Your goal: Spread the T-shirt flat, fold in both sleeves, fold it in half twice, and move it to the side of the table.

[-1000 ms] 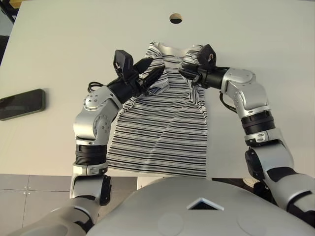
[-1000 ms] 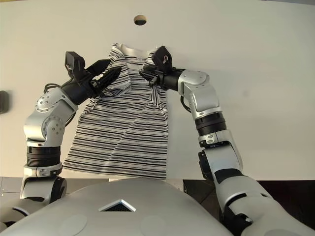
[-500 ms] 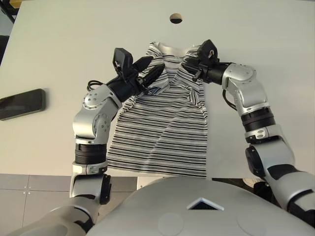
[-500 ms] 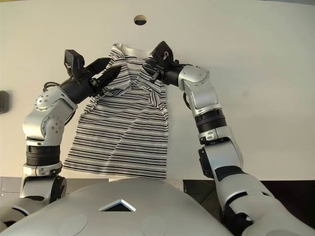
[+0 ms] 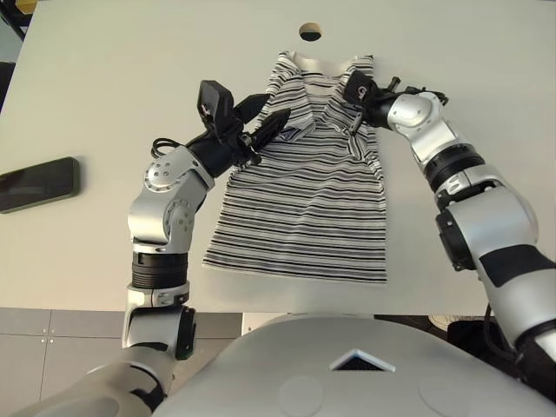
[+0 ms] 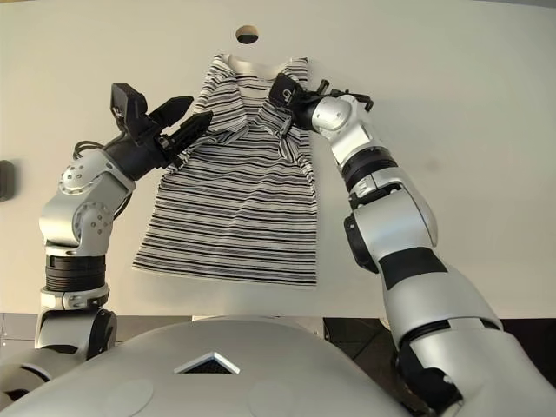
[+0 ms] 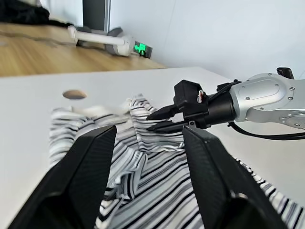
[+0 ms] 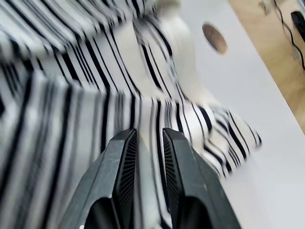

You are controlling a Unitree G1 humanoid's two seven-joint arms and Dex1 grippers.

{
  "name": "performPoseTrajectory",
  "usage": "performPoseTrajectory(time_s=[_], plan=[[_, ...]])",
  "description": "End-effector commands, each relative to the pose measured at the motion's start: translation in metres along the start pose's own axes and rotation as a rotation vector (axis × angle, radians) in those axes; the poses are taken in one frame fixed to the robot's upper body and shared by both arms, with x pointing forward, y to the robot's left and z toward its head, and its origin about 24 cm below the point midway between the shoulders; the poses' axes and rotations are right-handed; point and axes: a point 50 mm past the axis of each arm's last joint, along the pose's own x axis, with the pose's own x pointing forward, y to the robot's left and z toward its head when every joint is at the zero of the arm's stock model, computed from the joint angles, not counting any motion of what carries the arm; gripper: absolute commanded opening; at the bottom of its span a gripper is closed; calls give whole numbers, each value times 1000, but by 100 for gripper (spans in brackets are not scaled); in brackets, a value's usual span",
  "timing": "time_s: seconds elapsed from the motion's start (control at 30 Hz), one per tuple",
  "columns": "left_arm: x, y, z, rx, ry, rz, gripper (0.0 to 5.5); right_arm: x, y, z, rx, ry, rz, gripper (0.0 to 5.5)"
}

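1. Toward the far edge of the worktop (image 5: 130,69) we see the T-shirt (image 5: 304,200). It is black-and-white striped and laid lengthwise.
2. Its collar (image 5: 317,62) sits just short of a round hole (image 5: 310,32) near that far edge. Its hem (image 5: 295,265) lies close to the near edge, a little slanted, and stays on the worktop.
3. We find the lower half of the shirt lying flat. At both shoulders the cloth is rumpled and drawn in, so the top looks narrower than the hem.
4. Our left gripper (image 5: 274,109) hangs above the shirt's left shoulder. Its fingers (image 7: 90,181) are spread wide apart with nothing between them, and they are clear of the fabric.
5. Our right gripper (image 8: 147,136) is down on the shirt's right shoulder, just beside the collar. Its fingers (image 8: 126,181) are drawn almost together and rest on a ridge of striped cloth.
6. From the left wrist we see that ridge rising to meet the right fingertips.
7. Near the left edge of the worktop, well apart from the shirt, a dark flat device (image 5: 35,184) lies on the surface.
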Motion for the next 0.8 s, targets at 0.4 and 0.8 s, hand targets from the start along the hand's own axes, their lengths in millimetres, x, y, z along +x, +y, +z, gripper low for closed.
performPoseTrajectory(time_s=[0.4, 0.8], plan=[[-51, 17, 48, 892, -120, -139, 260, -121, -35, -18, -80, -582, 18, 101], [-143, 41, 2, 1427, 546, -733, 260, -235, 62, -77, -428, -117, 570, 210]])
